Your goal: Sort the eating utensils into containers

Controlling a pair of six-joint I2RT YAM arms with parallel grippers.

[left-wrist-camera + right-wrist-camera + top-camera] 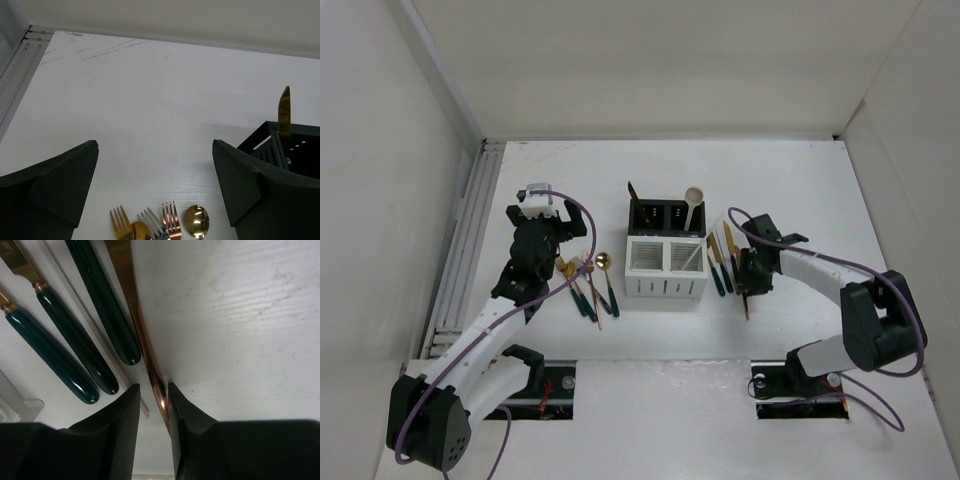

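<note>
The containers [665, 283] stand mid-table, two black bins behind two white slotted ones. A gold knife [632, 196] and a cream spoon [693, 204] stick up from the black bins. Forks and spoons [586, 284] lie left of the block, and teal-handled utensils [721, 262] lie to its right. My right gripper [748, 285] is down at the table, open only a little [154, 386]. A copper knife's handle runs between its jaws, against the right finger. My left gripper [542, 210] hangs wide open [155, 150] above fork tips [170, 225] and a gold spoon [196, 221].
White walls enclose the table on three sides, with a metal rail [460, 250] along the left edge. Three teal handles [60, 335] lie just left of the right gripper's fingers. The black bin [260, 145] with the knife [284, 111] stands close to the left gripper's right finger.
</note>
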